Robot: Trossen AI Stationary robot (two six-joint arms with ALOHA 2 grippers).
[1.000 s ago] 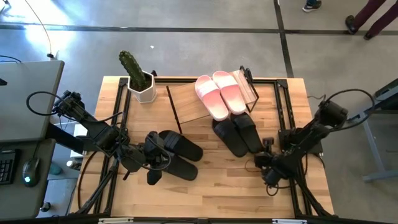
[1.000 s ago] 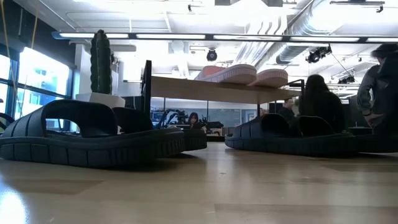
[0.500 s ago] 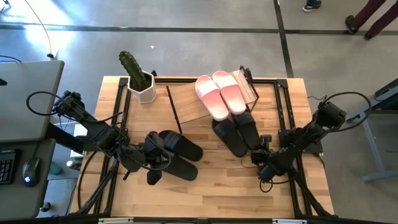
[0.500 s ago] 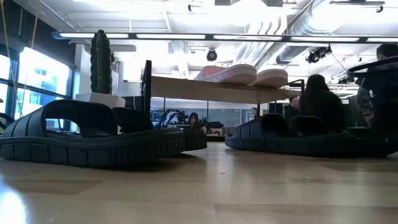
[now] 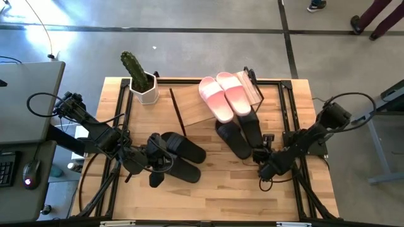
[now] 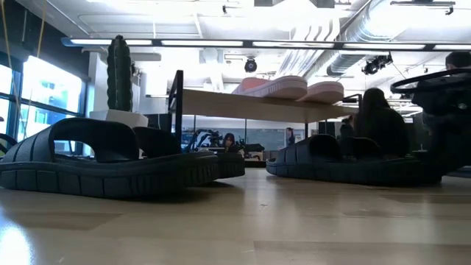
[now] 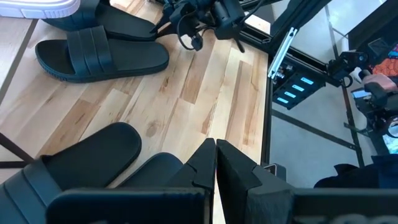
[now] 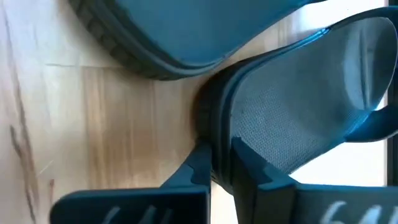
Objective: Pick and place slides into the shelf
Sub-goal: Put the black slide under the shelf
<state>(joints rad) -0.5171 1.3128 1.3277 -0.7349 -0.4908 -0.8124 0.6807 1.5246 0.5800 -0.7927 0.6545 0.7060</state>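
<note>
Two pale pink slides lie on top of the shelf, their soles showing in the low view. One black pair lies on the table, toes under the shelf's near edge. My right gripper is shut on the heel of that pair's right slide. A second black pair lies at the table's middle left. My left gripper is shut high above it, fingertips together. My right gripper pinches the heel rim of the right black slide between its two fingers, one finger outside the rim and the other finger on the footbed. It comes slanting down from the table's right. The slide lies flat on the table.
A cactus in a white pot stands at the far left corner, beside the shelf. Black frame rails run along the table's edges. Bare wood lies toward the near edge. People's legs show on the floor beyond the table.
My right gripper has moved toward the table's left and a little toward the far edge, up to the heel of the right black slide, and has shut on it. My left arm has kept still.
</note>
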